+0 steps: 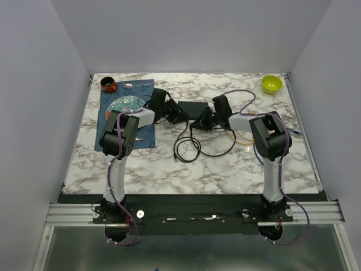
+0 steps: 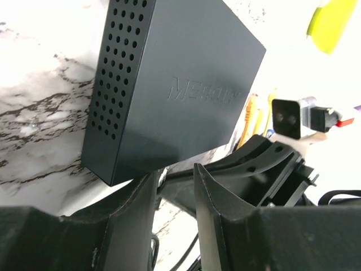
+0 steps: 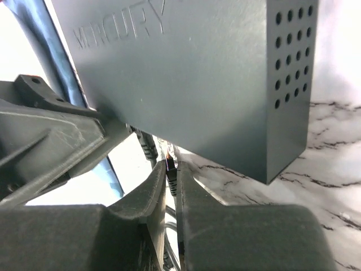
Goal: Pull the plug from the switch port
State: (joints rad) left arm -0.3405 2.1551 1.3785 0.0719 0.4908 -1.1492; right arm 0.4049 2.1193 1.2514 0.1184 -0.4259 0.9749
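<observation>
Right pincer (image 3: pixel 171 176) nips the plug (image 3: pixel 169 165); left pincer (image 2: pixel 174 171) hangs half open, so my pull may drag the switch (image 2: pixel 180 84).

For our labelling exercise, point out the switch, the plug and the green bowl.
switch (image 3: pixel 186 84), right wrist view, plain top face.
plug (image 3: pixel 171 169), right wrist view, its ribbed dark body.
green bowl (image 1: pixel 271 84), top external view, inner hollow.
</observation>
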